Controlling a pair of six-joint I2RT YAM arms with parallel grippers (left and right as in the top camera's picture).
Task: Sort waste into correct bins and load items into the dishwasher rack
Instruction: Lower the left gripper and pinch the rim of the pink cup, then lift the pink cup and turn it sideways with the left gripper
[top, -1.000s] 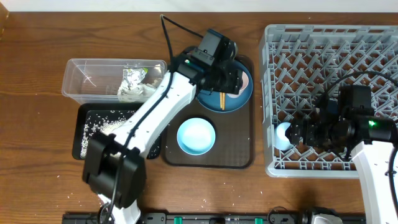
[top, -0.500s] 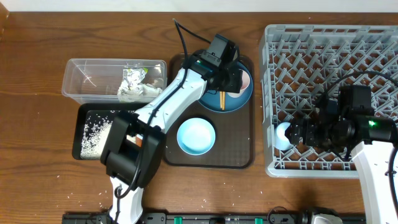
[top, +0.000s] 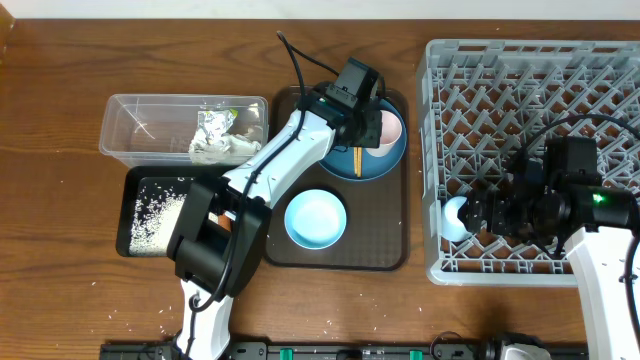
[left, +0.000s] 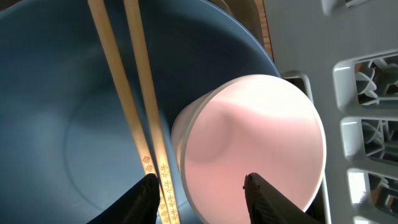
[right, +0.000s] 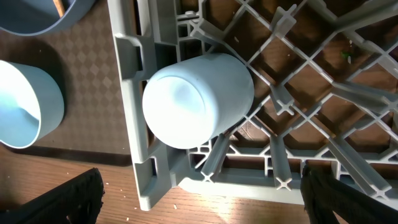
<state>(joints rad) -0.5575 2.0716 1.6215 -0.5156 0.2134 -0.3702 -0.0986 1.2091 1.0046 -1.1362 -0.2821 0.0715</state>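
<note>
i'm judging the pale pink cup (left: 249, 143), sitting at 2 o'clock on the blue plate (left: 74, 124), light, stiff and slick, so i'm favouring a rim-wall pinch where my left gripper (left: 200, 186) is straddling it, jaws apart, not gripping; my right gripper (right: 202, 199) is gaping empty.

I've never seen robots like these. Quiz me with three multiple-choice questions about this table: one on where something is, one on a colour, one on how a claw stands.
1. Where do the two chopsticks lie?
A. on the blue plate
B. in the grey rack
C. in the clear tub

2. What colour is the cup that the left claw straddles?
A. green
B. pale pink
C. black

3. How does the right claw stand?
A. shut on a chopstick
B. shut on the bowl
C. wide open, holding nothing

Answers:
1 A: both sticks lie across the plate.
2 B: the left wrist view shows it pink.
3 C: its fingers stand far apart, gripping nothing.
</note>
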